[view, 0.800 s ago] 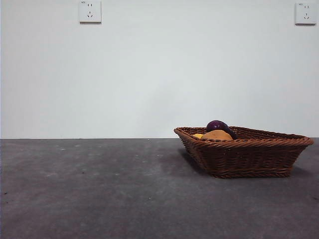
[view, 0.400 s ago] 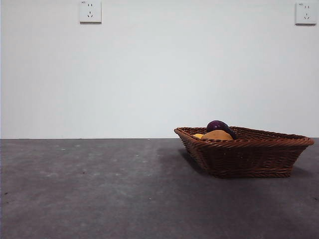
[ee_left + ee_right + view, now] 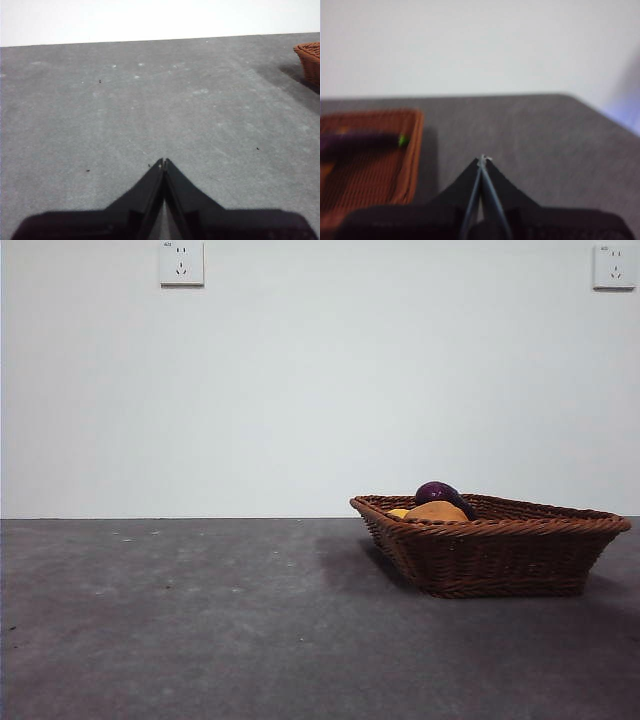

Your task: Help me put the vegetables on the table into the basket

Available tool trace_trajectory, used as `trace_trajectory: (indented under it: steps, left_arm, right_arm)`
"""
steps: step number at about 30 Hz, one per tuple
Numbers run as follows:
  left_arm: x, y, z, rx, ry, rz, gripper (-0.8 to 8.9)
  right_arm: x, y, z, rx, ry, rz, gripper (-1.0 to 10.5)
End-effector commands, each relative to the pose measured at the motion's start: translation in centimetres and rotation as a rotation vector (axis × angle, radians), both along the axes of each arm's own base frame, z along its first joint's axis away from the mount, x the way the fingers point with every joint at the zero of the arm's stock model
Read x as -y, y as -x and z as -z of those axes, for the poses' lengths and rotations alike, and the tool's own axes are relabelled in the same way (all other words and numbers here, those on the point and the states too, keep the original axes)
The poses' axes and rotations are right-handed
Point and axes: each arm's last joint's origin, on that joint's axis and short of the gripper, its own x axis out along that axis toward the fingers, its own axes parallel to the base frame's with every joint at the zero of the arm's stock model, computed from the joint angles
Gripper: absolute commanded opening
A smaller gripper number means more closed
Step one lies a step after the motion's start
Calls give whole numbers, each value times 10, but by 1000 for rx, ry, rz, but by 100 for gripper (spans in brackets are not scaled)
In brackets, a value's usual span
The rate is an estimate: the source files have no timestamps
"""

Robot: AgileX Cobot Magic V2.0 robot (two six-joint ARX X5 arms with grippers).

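The brown woven basket (image 3: 500,555) stands on the dark grey table (image 3: 200,620) at the right. Inside it lie the tan potato (image 3: 436,511), the dark purple eggplant (image 3: 440,492) behind it, and a bit of the yellow vegetable (image 3: 398,512) at the potato's left. In the right wrist view the basket (image 3: 375,165) shows blurred, with the eggplant (image 3: 360,141) in it. My right gripper (image 3: 482,160) is shut and empty over bare table beside the basket. My left gripper (image 3: 163,162) is shut and empty over bare table; the basket's corner (image 3: 309,57) is far off.
Two wall sockets (image 3: 181,262) (image 3: 612,266) sit high on the white wall behind the table. The table's far corner (image 3: 570,97) shows in the right wrist view. Neither arm shows in the front view.
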Motion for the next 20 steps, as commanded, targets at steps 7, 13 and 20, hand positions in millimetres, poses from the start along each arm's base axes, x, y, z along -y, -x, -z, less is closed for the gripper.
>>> trace_trajectory:
  steps: [7,13,20]
  left_arm:
    - [0,0,2,-3,5,-6,-4]
    - [0,0,3,-3,5,-6,-4]
    - [0,0,3,-3,5,-6,-4]
  right_arm:
    - [-1,1,15,-150,28,-46,0]
    - [-2,1,15,-154,56,-74,0]
    - [-2,1,15,-154,56,-72,0]
